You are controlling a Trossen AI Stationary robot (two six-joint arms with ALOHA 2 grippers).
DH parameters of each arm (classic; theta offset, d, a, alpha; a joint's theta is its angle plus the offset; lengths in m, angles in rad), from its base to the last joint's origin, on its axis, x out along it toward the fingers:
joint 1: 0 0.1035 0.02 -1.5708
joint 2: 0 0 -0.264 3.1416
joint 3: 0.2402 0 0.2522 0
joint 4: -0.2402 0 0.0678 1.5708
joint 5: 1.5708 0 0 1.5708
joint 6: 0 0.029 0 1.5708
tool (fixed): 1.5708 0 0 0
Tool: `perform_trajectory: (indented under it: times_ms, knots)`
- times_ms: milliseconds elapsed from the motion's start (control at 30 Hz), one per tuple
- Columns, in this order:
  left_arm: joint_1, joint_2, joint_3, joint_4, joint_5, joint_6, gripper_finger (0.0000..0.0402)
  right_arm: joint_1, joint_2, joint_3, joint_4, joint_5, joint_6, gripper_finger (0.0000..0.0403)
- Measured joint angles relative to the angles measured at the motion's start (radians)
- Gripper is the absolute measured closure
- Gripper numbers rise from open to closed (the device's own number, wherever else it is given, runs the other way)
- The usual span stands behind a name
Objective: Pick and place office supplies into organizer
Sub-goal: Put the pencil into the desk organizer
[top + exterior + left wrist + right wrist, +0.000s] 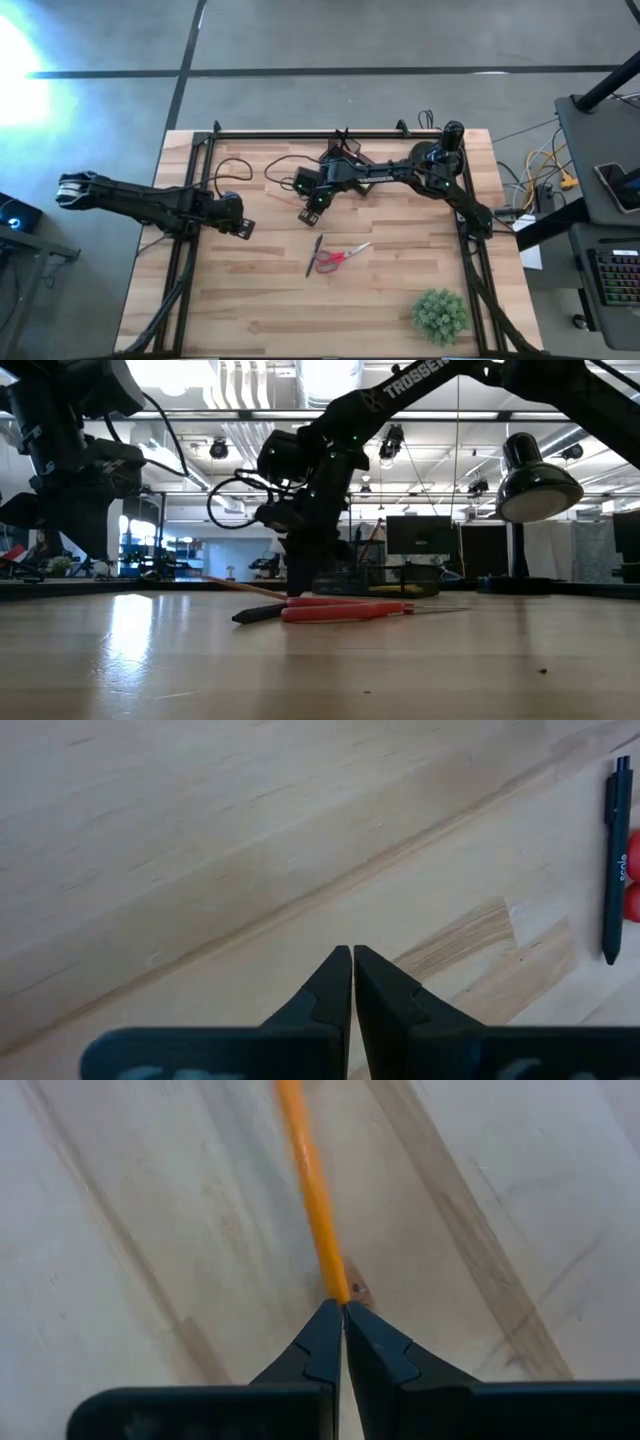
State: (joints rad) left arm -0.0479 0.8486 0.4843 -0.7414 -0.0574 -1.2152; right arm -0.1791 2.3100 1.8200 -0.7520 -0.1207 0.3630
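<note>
Two grippers, both with fingers pressed together. Right gripper point(343, 1312): lower centre of the right wrist frame, tips meeting at the near end of an orange pencil point(310, 1190), which runs from the tips toward the top of that frame, held up off the wooden table point(260, 290); the tips pinch the pencil. In the high frame this gripper point(310, 213) sits just below centre. Left gripper point(352, 955): lower centre of the left wrist frame, nothing between its fingers, over bare wood; in the high frame point(243, 228) it lies left of centre.

Black pen point(314, 256): just below centre of the high frame, near-vertical; also at the right edge of the left wrist frame point(615, 860). Red-handled scissors point(340, 258): immediately right of the pen, blades pointing right.

Organizer point(385, 578): dark, boxy, mid-frame in the low view, behind the scissors.

Green plant point(440, 314): lower right of the high frame.
</note>
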Motion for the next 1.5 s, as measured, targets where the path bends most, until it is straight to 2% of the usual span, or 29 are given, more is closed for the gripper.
perform_trajectory:
  times_ms: [300,467,700,833,1000,1067,1200,1333,1400,1500]
  knots:
    - [0.000,0.000,0.000,0.000,-0.001,0.000,0.0402,-0.002,0.000,0.004,0.011,0.017,0.011,0.0392]
    - [0.002,-0.020,0.004,0.001,-0.037,0.030,0.0402,-0.002,-0.001,-0.013,0.025,0.017,0.011,0.0392]
    - [0.028,-0.057,-0.002,0.002,-0.204,0.153,0.0402,-0.002,-0.002,-0.023,0.031,0.017,0.011,0.0392]
    - [0.091,-0.059,-0.002,0.014,-0.247,0.330,0.0402,-0.002,-0.002,-0.023,0.034,0.017,0.011,0.0392]
    - [0.141,-0.036,-0.003,0.203,-0.239,0.844,0.0391,-0.002,-0.002,-0.024,0.034,0.017,0.003,0.0392]
    - [0.168,-0.006,-0.005,0.243,-0.239,0.972,0.0370,-0.002,-0.002,-0.024,0.034,0.017,0.003,0.0392]
    - [0.226,0.069,-0.033,0.302,-0.228,1.109,0.0305,-0.002,-0.001,-0.024,0.033,0.017,0.002,0.0392]
    - [0.262,0.107,-0.109,0.530,-0.184,1.258,0.0250,-0.002,-0.001,-0.024,0.031,0.017,-0.002,0.0392]
    - [0.293,0.122,-0.142,0.624,-0.163,1.276,0.0236,-0.002,0.000,-0.024,0.030,0.017,-0.008,0.0392]
    - [0.352,0.141,-0.165,0.647,-0.111,1.277,0.0231,-0.002,0.001,-0.025,0.026,0.014,-0.009,0.0392]
